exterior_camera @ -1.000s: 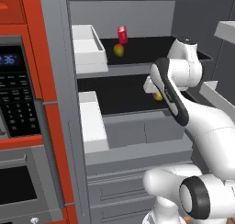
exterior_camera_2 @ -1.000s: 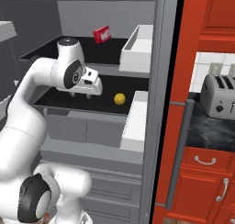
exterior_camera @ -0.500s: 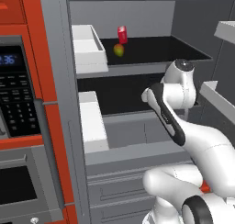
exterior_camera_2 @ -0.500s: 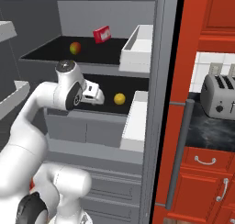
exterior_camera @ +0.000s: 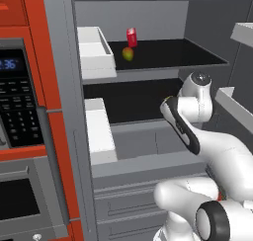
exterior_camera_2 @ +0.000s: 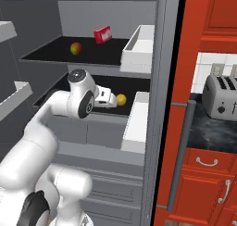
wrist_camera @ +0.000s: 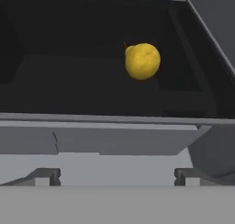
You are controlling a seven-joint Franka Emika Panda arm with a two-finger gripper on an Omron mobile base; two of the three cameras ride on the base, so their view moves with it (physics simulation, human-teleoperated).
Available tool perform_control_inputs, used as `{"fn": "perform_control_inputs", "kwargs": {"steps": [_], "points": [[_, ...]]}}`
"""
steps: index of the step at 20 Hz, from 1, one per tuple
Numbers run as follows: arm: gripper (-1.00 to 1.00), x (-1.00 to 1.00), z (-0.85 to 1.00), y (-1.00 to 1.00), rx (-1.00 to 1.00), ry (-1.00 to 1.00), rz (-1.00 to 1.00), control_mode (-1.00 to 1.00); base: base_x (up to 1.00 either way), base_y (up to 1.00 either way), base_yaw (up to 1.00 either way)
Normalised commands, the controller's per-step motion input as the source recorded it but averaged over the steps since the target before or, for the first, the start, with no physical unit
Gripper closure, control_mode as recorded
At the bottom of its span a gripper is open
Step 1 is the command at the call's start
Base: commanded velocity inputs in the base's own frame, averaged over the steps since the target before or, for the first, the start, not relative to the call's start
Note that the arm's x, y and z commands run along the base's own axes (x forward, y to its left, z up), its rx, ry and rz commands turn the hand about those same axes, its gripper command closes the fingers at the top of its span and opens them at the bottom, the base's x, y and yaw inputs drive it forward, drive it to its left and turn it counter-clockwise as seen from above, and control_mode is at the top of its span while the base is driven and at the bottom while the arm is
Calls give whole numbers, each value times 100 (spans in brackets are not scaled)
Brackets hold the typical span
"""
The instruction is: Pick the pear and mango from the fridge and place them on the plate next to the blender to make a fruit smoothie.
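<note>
While the end effector (exterior_camera_2: 112,100) is open and empty, reach straight in around the pear (wrist_camera: 142,61), then squeeze softly.

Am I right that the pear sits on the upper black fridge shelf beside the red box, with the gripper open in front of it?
Not quite. The pear lies on the lower black shelf, as the right base view shows; it is the mango that shares the upper shelf with the red box. The rest holds: in the hand view the gripper is open with the pear ahead of it.
</note>
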Motion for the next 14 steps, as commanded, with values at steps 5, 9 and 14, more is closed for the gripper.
{"fn": "perform_control_inputs", "kwargs": {"steps": [5,9,14], "points": [[-100,34,-7,-4,-1,0,0,-100,0,0,0],[-100,36,-14,-12,0,0,0,-100,0,0,0],[-100,49,-16,-19,0,0,0,-100,0,0,0]]}}
